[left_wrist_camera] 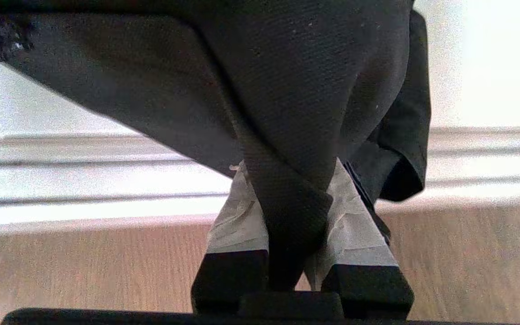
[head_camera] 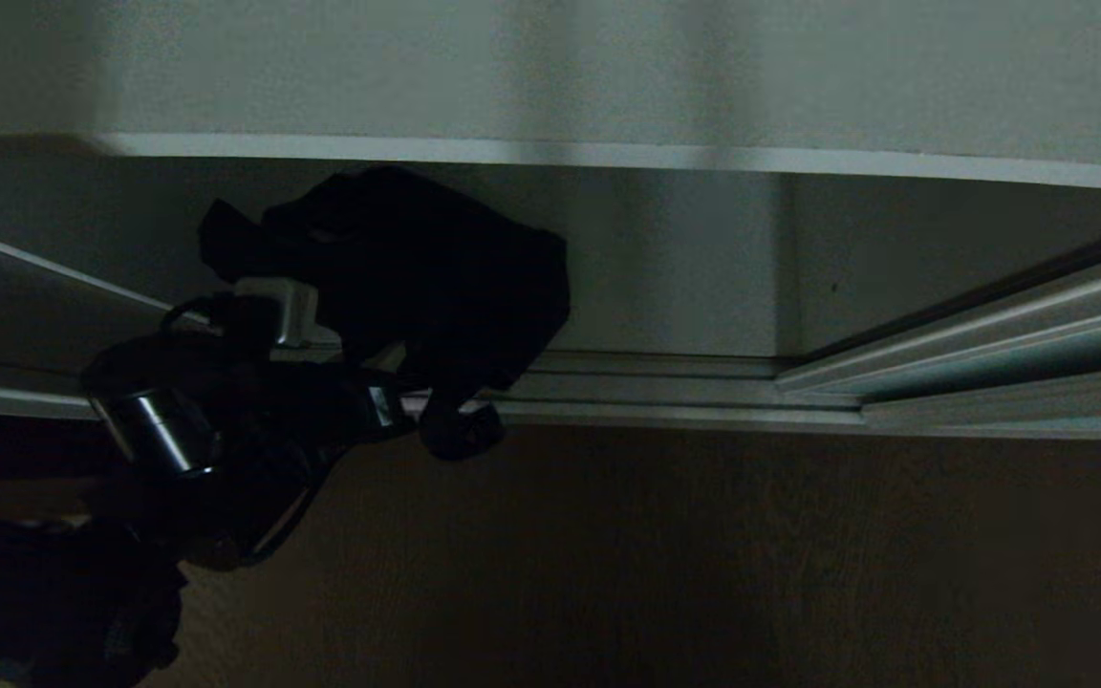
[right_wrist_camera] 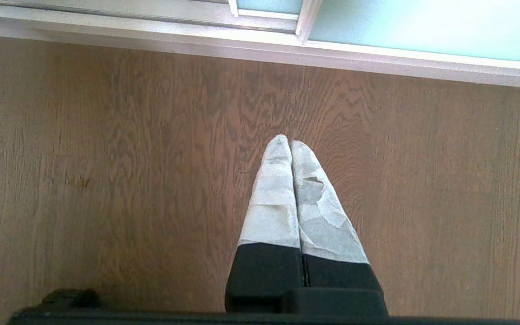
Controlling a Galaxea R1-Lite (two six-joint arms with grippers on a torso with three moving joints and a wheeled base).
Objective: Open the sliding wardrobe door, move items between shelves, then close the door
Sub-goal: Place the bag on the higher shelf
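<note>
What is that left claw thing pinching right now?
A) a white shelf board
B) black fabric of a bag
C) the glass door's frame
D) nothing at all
B: in the left wrist view the left end effector has black fabric of the bag squeezed between its taped fingers.

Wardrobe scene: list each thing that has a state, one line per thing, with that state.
left gripper: shut on a fold of the black bag, held above the door track.
black bag: hanging below the shelf, gripped by the left gripper.
sliding wardrobe door: pushed aside on the right, opening exposed.
shelf: bare where visible.
right gripper: shut, holding nothing, over the wood floor.
</note>
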